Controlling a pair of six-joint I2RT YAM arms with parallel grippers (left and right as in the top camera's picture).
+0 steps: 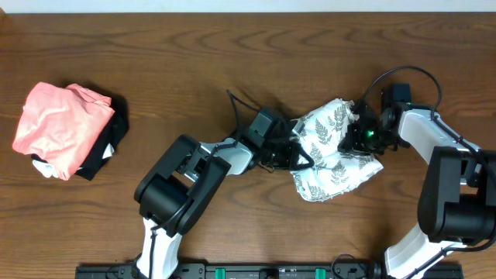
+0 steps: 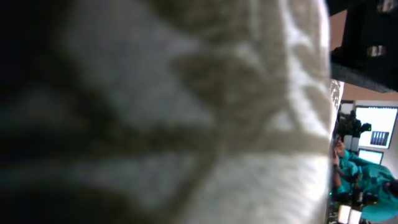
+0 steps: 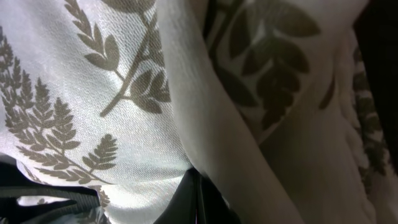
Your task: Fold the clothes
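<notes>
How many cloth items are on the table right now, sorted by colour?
fern-print garment, white and grey: 1
pink garment: 1
black cloth: 1
Total: 3
White bits under the pink pile: cannot tell if separate.

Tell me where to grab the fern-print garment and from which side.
Grip the fern-print garment at its outer edges, one from each side: it lies bunched in a heap, so probably only the rim offers thin fabric. The left claw and right claw appear shut on it there.
</notes>
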